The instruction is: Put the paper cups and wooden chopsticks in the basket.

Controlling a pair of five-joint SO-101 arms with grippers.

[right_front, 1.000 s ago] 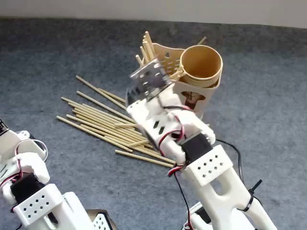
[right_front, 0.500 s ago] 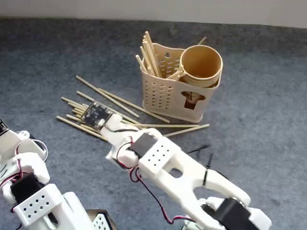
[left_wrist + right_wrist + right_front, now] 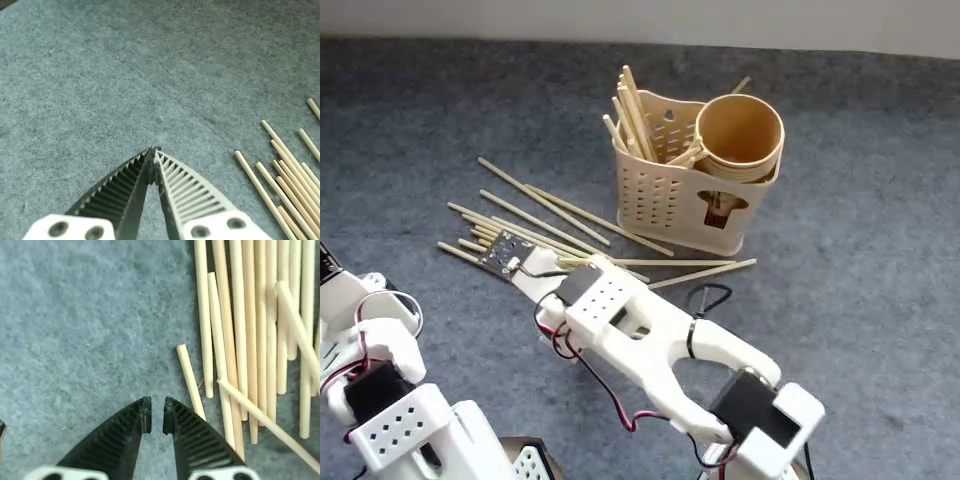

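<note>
The cream perforated basket (image 3: pixel 672 200) stands at the back and holds stacked paper cups (image 3: pixel 740 135) and several wooden chopsticks (image 3: pixel 632 105). More chopsticks (image 3: pixel 535 222) lie spread on the grey carpet to its left. My right arm's wrist (image 3: pixel 508 254) hangs low over the near end of that pile. My right gripper (image 3: pixel 155 416) is open by a narrow gap with nothing in it, just short of the chopsticks' (image 3: pixel 240 340) ends; one stick (image 3: pixel 190 380) lies beside a fingertip. My left gripper (image 3: pixel 152 150) is shut over bare carpet, with chopsticks' ends (image 3: pixel 285 175) off to one side.
My left arm (image 3: pixel 370 360) sits at the front left corner. Two chopsticks (image 3: pixel 700 268) lie on the carpet before the basket. Grey carpet stretches open to the right of the basket and at the far left.
My right arm swung from above the basket down and left onto the chopstick pile, then settled a little lower and further left. The left arm stayed still.
</note>
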